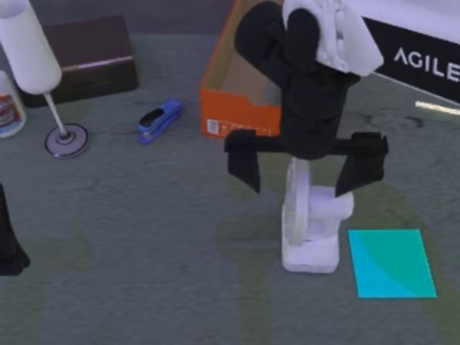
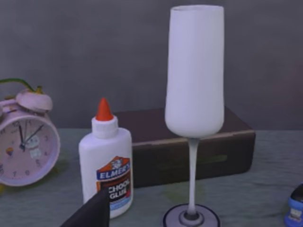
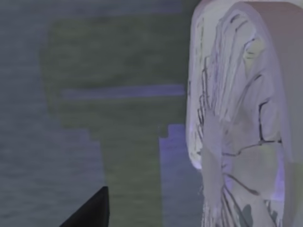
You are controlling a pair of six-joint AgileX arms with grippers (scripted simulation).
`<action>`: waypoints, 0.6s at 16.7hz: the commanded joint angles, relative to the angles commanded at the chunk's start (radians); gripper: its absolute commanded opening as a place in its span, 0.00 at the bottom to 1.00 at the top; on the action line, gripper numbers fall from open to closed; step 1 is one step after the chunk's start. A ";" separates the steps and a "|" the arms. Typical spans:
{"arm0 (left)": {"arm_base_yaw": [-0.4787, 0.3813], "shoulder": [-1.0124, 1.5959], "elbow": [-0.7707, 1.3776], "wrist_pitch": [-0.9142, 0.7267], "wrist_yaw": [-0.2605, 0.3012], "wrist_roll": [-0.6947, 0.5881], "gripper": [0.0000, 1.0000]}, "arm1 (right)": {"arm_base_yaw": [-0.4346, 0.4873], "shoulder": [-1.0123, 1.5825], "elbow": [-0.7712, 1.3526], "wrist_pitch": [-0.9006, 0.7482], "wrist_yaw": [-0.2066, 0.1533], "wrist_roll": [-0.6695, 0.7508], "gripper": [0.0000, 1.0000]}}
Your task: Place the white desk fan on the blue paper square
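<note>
Hovering right tool point(image 1: 298, 172): black fingers spread wide above the small all-white plastic desk fan point(image 1: 310, 223), not touching.
Fan: upright on the counter point(image 1: 144, 237), just beside the flat cyan-blue paper square point(image 1: 392, 262).
Left tool point(image 1: 8, 244): counter's left edge, fingers' state unclear.

Lighting dim, even, diffuse. Soft blocky shadows lie on the table point(image 1: 144, 215) under the right arm. No glare. Right wrist view: fan grille point(image 3: 246, 118) close and smeared.

Grey-green mottled bench point(image 1: 144, 237), white desk fan point(image 1: 310, 223) standing just left of blue paper square point(image 1: 394, 263), orange box point(image 1: 241, 79), blue stapler point(image 1: 159, 121), white stemmed glass, glue bottle point(image 1: 10, 104), dark brown box point(image 1: 90, 57), pink alarm clock point(image 2: 26, 146)
</note>
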 joint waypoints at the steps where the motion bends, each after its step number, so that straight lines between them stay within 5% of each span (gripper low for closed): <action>1: 0.000 0.000 0.000 0.000 0.000 0.000 1.00 | 0.000 0.000 0.000 0.000 0.000 0.000 0.92; 10: 0.000 0.000 0.000 0.000 0.000 0.000 1.00 | 0.000 0.000 0.000 0.000 0.000 0.000 0.25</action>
